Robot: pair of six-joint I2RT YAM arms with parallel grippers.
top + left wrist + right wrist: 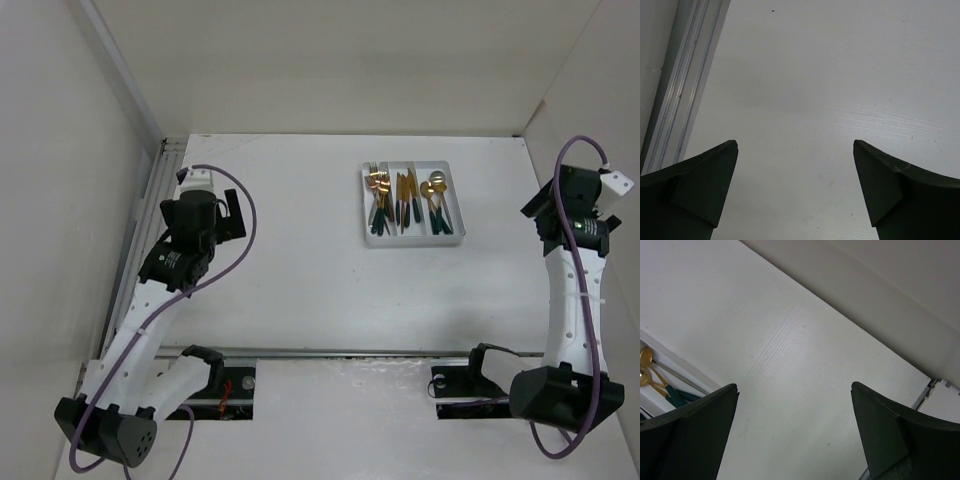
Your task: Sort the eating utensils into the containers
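Observation:
A shallow white tray (412, 240) with three long compartments sits at the back middle-right of the table. Gold forks with dark green handles (378, 198) lie in its left compartment, gold knives (406, 198) in the middle one, gold spoons (436, 200) in the right one. The spoons (655, 377) and the tray's wall (685, 371) show at the left edge of the right wrist view. My left gripper (795, 145) is open and empty over bare table at the far left. My right gripper (794, 386) is open and empty, right of the tray.
A metal rail (150, 215) runs along the table's left edge and shows in the left wrist view (682, 90). White walls (330, 60) enclose the table at the back and sides. A rail (350, 352) crosses the near edge by the arm bases.

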